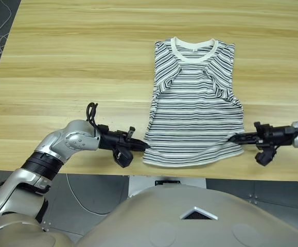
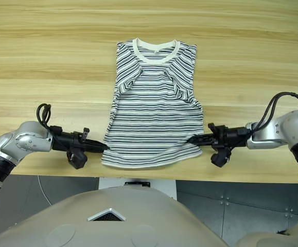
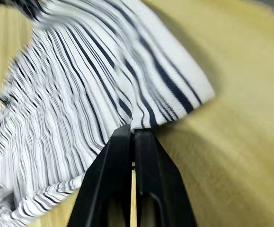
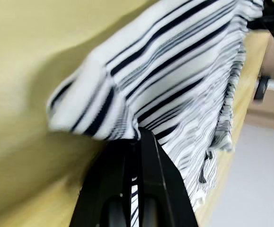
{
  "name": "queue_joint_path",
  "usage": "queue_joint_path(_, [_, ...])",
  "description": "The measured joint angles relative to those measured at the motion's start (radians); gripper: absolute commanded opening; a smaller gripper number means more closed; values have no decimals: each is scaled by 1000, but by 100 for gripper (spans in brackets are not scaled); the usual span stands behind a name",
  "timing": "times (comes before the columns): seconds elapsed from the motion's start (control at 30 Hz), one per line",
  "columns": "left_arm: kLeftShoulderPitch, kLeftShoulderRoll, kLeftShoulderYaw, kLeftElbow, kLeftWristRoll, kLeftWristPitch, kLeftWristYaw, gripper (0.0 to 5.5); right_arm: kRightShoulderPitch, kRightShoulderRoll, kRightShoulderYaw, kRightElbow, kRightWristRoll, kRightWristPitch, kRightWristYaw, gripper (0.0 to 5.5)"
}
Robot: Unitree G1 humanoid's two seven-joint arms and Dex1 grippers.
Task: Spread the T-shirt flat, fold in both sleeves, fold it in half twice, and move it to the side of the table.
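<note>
Both head cameras look forward and down over the table (image 1: pixel 61 77), sharing the whole T-shirt (image 2: pixel 154 103). Wrist cameras peer closely along the left gripper (image 3: pixel 133 135) and right gripper (image 4: pixel 137 137) at opposite hem corners.

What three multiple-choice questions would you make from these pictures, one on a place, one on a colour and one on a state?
1. Where do the left gripper and right gripper meet the T-shirt?
A. at the neckband
B. at the two corners of the bottom hem
C. at the shoulders

2. What colour is the neckband?
A. red
B. plain cream
C. green

3. How do the grippers stand?
A. both shut on fabric
B. both open
C. one open, one shut

Answers:
1 B: each gripper's tip sits at a hem corner, near the front edge of the table.
2 B: the collar band is cream above the dark stripes.
3 A: both wrist views show the fingers pinched together on striped cloth.
</note>
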Motion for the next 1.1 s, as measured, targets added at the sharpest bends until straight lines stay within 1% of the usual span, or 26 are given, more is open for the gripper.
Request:
queue_joint_path(0.1, [-3,1,9,-17,-141,193,-100,10,-55,63,29,85,331,-11,265,12])
queue_joint_path(0.2, [-2,3,23,-55,-225,342,-184,10,-61,79,89,97,626,41,523,12])
queue_joint_path(0.27, [0,3,28,-75,-278,416,-224,10,-42,78,115,65,820,113,683,12])
queue_joint_path(0.33, [0,1,32,-80,-328,473,-251,10,-13,77,131,11,1018,223,854,12])
queue_joint_path(0.43, [0,-7,52,-103,-436,591,-311,10,24,78,132,-72,1325,451,1142,12])
queue_joint_path(0.47, [0,-7,67,-123,-497,648,-348,10,29,78,125,-101,1440,556,1260,12])
queue_joint_path(0.57, [-10,-7,104,-148,-634,780,-478,10,26,98,55,-111,1684,845,1562,12])
queue_joint_path(0.63, [-48,-31,140,-123,-681,831,-544,10,0,182,-16,-19,1755,979,1729,12])
queue_joint_path(0.73, [-52,-59,149,-111,-681,855,-589,10,-16,235,-66,68,1782,1063,1859,12])
queue_joint_path(0.8, [-49,-83,152,-116,-692,898,-614,10,-17,251,-86,124,1783,1065,1881,12])
queue_joint_path(0.87, [-29,-94,150,-152,-712,940,-635,10,-17,264,-81,138,1793,1075,1881,12])
queue_joint_path(1.0, [16,-91,157,-256,-758,1014,-683,10,1,260,-41,66,1890,1126,1884,12])
queue_joint_path(1.1, [31,-55,178,-335,-818,1084,-710,10,16,209,-28,-32,1961,1189,1886,12])
